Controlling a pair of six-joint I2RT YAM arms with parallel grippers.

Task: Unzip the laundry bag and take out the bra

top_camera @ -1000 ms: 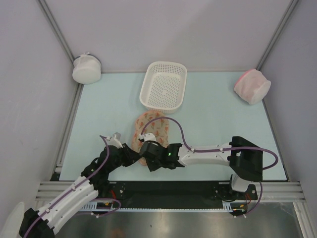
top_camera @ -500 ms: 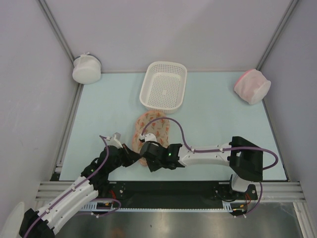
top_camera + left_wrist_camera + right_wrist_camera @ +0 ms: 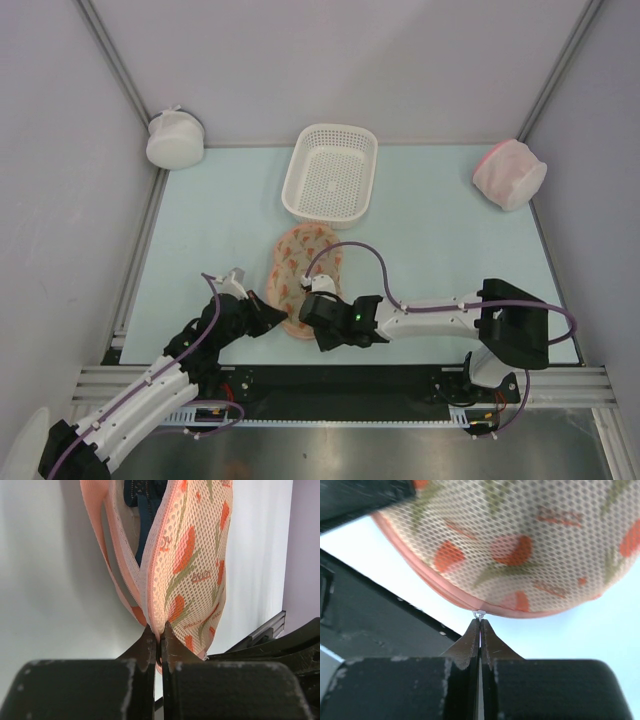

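The laundry bag [image 3: 300, 262], beige mesh with orange-red and green print and pink edging, lies near the table's front edge. In the left wrist view the bag [image 3: 192, 565] stands partly open, and the dark navy bra [image 3: 144, 502] shows inside the gap. My left gripper [image 3: 159, 631] is shut on the bag's pink edge at its near end, and it shows in the top view [image 3: 280, 318]. My right gripper [image 3: 480, 623] is shut on the small white zipper pull [image 3: 479, 614] at the bag's pink seam. In the top view it [image 3: 309, 322] sits at the bag's near right end.
A white perforated basket [image 3: 332, 172] stands just behind the bag. A round white mesh pouch [image 3: 175, 138] sits at the back left corner, and a pink-and-white mesh pouch [image 3: 509, 172] at the back right. The black front rail [image 3: 400, 380] lies close below both grippers.
My right arm has moved right and nearer along the bag's near end, still shut on the zipper pull. My left gripper has kept its hold in place.
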